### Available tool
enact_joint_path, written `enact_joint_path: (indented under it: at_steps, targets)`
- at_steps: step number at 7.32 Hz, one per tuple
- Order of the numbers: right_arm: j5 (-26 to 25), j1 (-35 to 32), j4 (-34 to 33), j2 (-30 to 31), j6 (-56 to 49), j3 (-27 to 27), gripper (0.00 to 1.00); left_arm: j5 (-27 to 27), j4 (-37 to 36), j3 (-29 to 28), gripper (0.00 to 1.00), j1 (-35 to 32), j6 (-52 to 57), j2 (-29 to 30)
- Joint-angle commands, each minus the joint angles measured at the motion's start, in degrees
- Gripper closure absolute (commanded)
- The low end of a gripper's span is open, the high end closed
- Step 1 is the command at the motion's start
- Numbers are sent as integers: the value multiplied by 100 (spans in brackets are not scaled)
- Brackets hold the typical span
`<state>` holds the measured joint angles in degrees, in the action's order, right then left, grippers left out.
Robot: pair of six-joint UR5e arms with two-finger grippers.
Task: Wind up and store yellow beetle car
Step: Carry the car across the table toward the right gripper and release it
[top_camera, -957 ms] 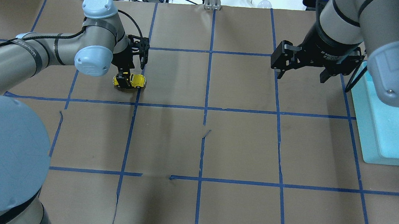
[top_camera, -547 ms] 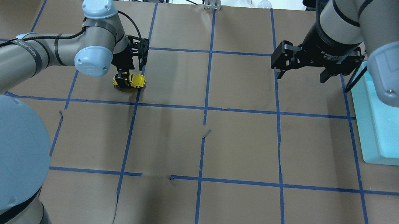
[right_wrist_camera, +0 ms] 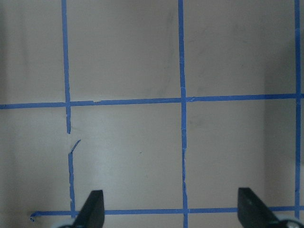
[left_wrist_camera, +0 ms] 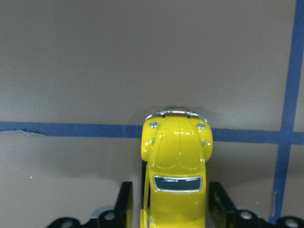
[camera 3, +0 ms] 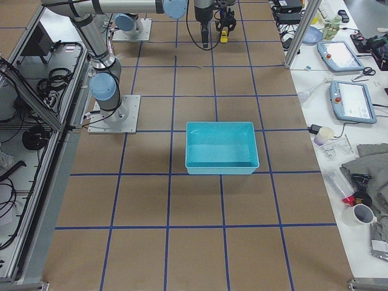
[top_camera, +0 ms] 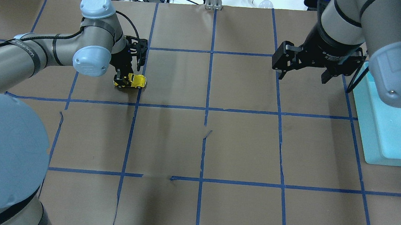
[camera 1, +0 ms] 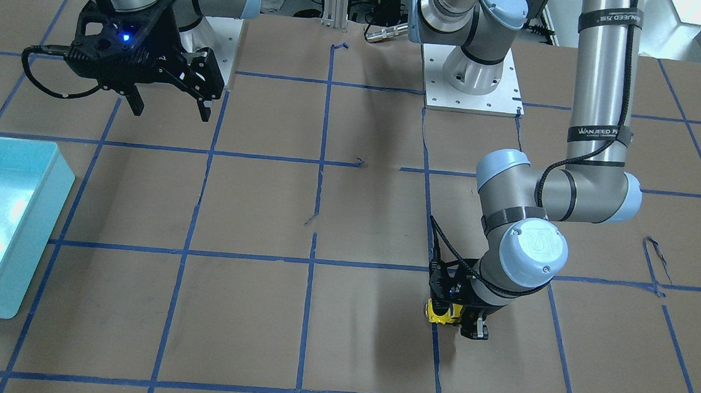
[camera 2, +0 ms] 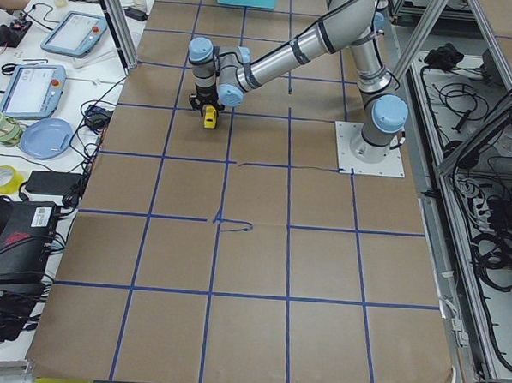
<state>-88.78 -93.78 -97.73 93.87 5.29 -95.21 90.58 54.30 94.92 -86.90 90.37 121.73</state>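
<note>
In the front-facing view, the left gripper [camera 1: 458, 320] is seen lowered to the table [camera 1: 251, 208], its fingers closed in around the rear of the yellow car [camera 1: 438, 314], which is held beside a blue tape line [camera 1: 315, 262]. The right gripper [camera 1: 170, 110] is held high over the far side, spread wide with nothing in it, and a turquoise bin [camera 1: 36, 242] is set on the table on that same side, well apart from the car. In the overhead view, the car is shown lying across a tape line, its nose pointed away from the left wrist; the bin is partly covered by the right arm. In the left side view, the car is found under the near arm's wrist, with the bin farther off. In the right side view, the bin is seen near the middle and the car is only a small yellow speck far beyond it. In the left wrist view, the car is framed from behind and above, a black finger close against each flank; whether the wheels touch the paper cannot be told. In the right wrist view, two fingertips are shown far apart over bare paper.
</note>
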Motion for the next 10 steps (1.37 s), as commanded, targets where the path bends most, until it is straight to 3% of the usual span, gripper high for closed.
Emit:
enact_joint_path:
  at_steps: [1,9,10]
  targets:
    - [-8,0,0,0,-2,3,0,4,1,0,84,120,138,-9]
    - [1,0,0,0,-2,-6,0,-32,-16,18,82,1429,1711,0]
    - [1,0,0,0,7,-6,0,-32,-16,18,71,1465,1747,9]
